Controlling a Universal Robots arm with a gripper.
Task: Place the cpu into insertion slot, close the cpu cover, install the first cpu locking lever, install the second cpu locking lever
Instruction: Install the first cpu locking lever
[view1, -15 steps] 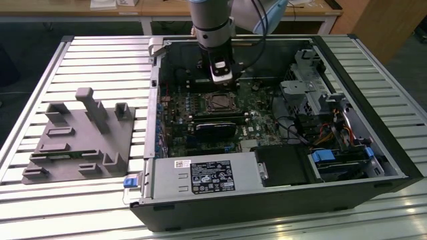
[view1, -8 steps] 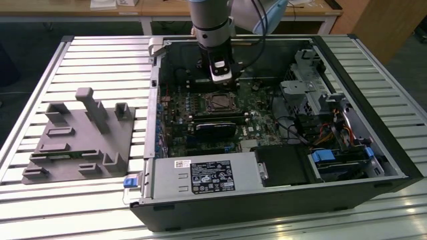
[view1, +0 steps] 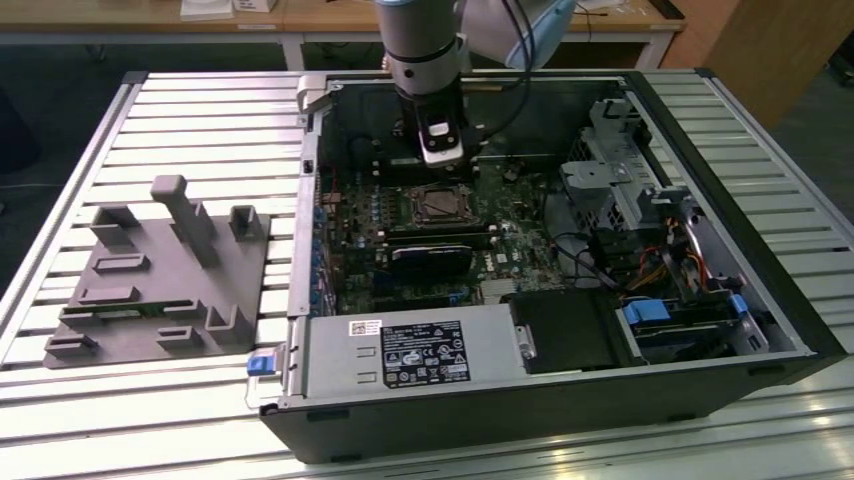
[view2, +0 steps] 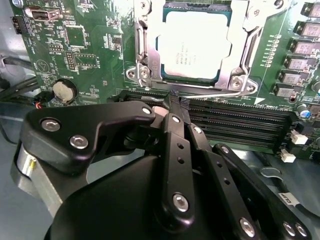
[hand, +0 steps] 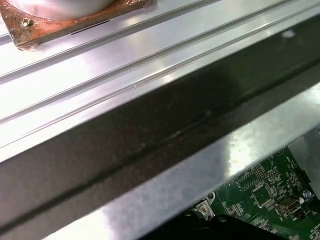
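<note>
Slatted aluminium table (view1: 200, 110) carries open computer case (view1: 534, 420), grey moulded fixture (view1: 160, 290) just beside it.

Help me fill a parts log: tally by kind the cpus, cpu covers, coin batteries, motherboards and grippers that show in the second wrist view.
cpu: 1
cpu cover: 1
coin battery: 1
motherboard: 1
gripper: 1
Total: 5
</note>
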